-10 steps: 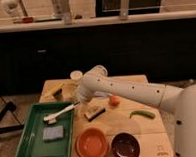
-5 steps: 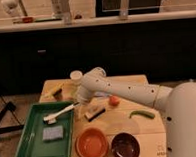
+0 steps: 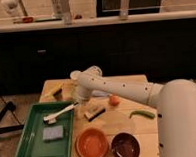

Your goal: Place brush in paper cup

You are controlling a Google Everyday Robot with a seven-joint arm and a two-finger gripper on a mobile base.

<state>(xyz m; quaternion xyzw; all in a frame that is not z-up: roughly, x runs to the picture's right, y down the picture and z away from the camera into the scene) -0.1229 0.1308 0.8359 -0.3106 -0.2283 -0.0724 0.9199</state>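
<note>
Little is changing: your gripper [image 3: 80, 98] is still hovering, jaws released, beside the brush [image 3: 59, 113] lying in the green tray [image 3: 35, 143]. The paper cup [image 3: 74, 74] is standing behind the arm, still waiting.

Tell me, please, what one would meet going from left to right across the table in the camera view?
green tray → gripper, down at the handle end of the brush → black-and-white scrubber → orange fruit → green vegetable
</note>
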